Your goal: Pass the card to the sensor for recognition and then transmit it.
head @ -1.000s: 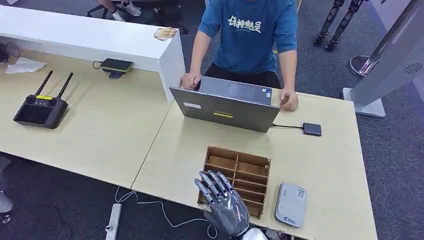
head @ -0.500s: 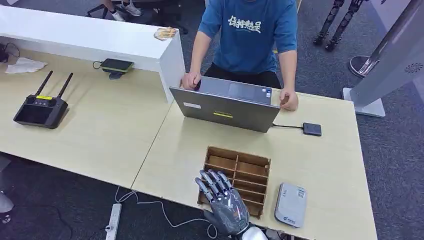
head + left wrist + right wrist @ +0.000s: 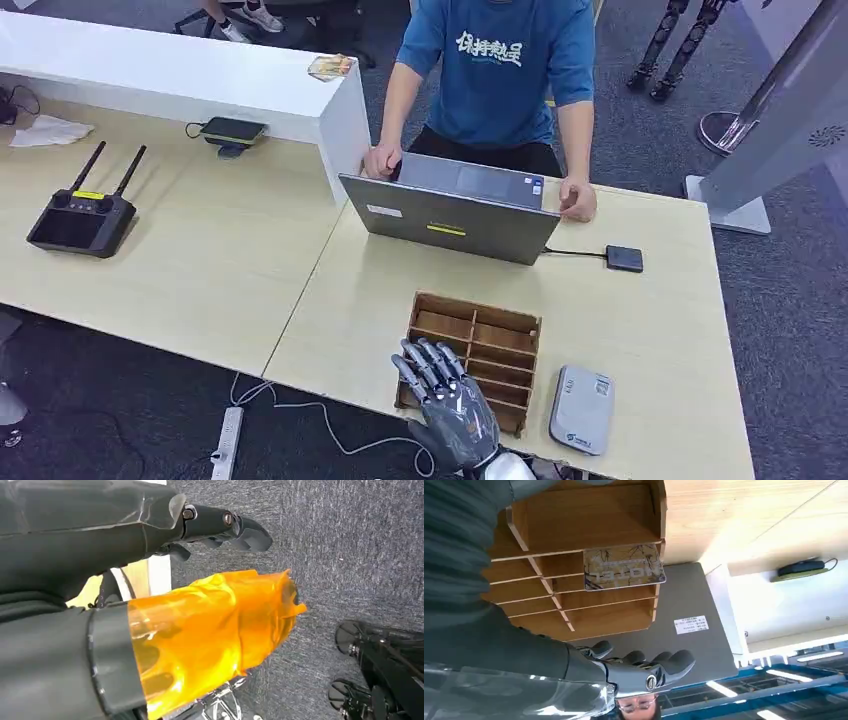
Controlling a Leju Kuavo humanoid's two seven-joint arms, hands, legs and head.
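Looks like an office or robotics lab, probably: grey carpet floor (image 3: 780,330), pale wood table (image 3: 650,330) with an open laptop (image 3: 450,215), remote controller (image 3: 80,215) off to its left.

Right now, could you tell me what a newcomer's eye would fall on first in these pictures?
Probably the right hand, fingers spread, hovering over the near edge of the wooden slotted rack at the front of the table. In the right wrist view a patterned card stands in one of the rack's slots. Behind the rack, a person in a blue shirt leans over an open laptop.
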